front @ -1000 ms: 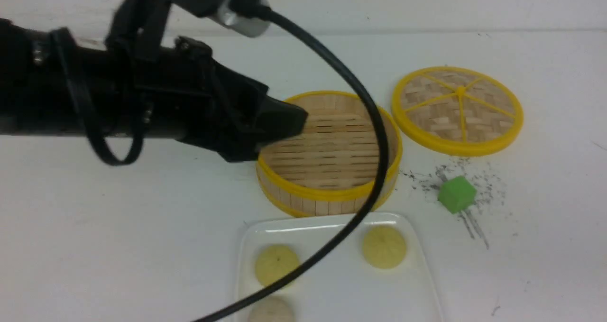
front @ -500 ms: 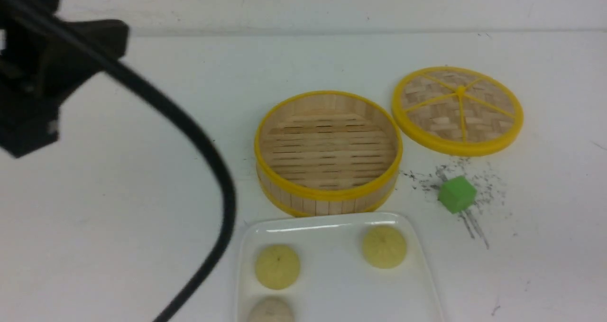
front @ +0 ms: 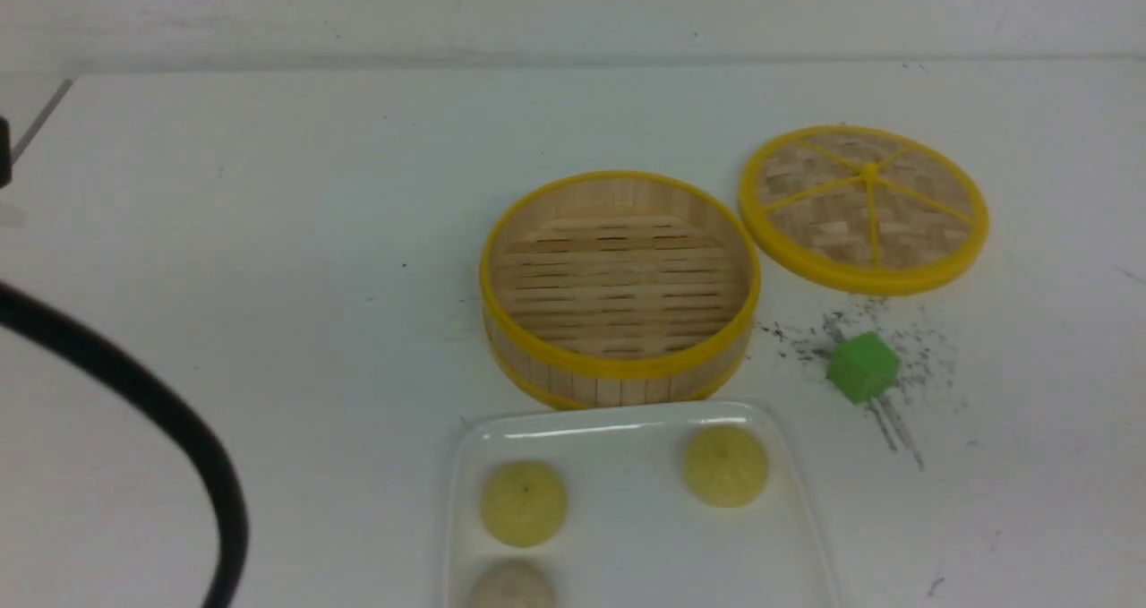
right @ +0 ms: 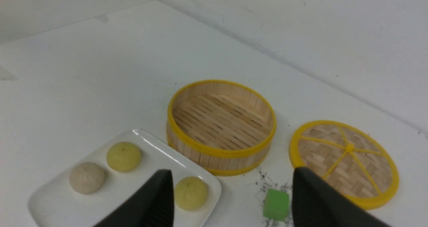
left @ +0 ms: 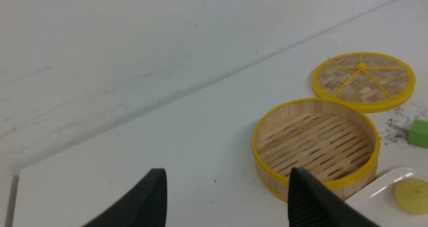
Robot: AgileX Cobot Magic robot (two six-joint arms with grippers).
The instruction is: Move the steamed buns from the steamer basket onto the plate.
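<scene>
The left gripper [left: 227, 187] hangs with its jaws spread wide, gripping nothing. The right gripper [right: 232, 183] is likewise parted and empty. Below it, the three steamed buns [right: 123, 156] sit apart on the plate [right: 46, 200], just beside the steamer basket [right: 214, 160], its slatted floor bare. The lid [right: 344, 163] and green cube [right: 276, 203] lie near the basket's other side.

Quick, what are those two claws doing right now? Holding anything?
Left gripper: open, holding nothing.
Right gripper: open, holding nothing.
</scene>
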